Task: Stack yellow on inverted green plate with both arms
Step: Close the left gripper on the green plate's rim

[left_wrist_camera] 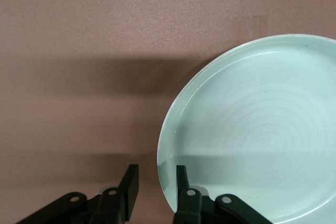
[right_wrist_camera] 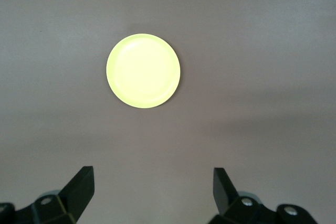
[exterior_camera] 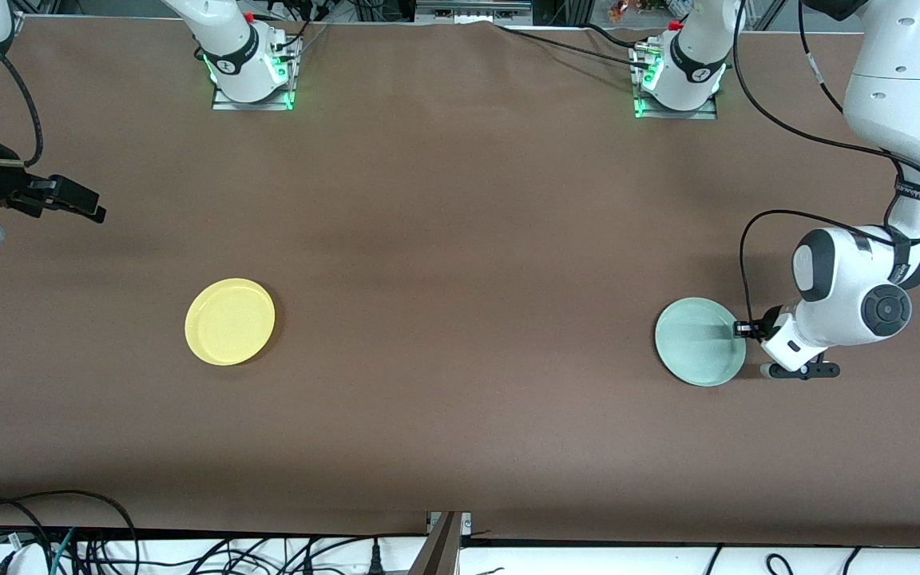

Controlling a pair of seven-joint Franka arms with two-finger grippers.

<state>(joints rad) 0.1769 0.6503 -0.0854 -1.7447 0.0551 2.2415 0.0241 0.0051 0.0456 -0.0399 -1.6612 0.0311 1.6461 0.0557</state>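
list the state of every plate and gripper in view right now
green plate: right side up, flat on the table, rim between the left gripper's jaws
yellow plate: right side up, flat on the table, untouched
left gripper: low at the green plate's rim, jaws open astride it
right gripper: in the air, jaws open, empty

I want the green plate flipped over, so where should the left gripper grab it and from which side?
By the rim. The green plate lies flat and right side up, so only its thin raised edge fits between fingers. The left gripper already straddles the rim nearest the left arm's end, one finger inside; likely best to close there.
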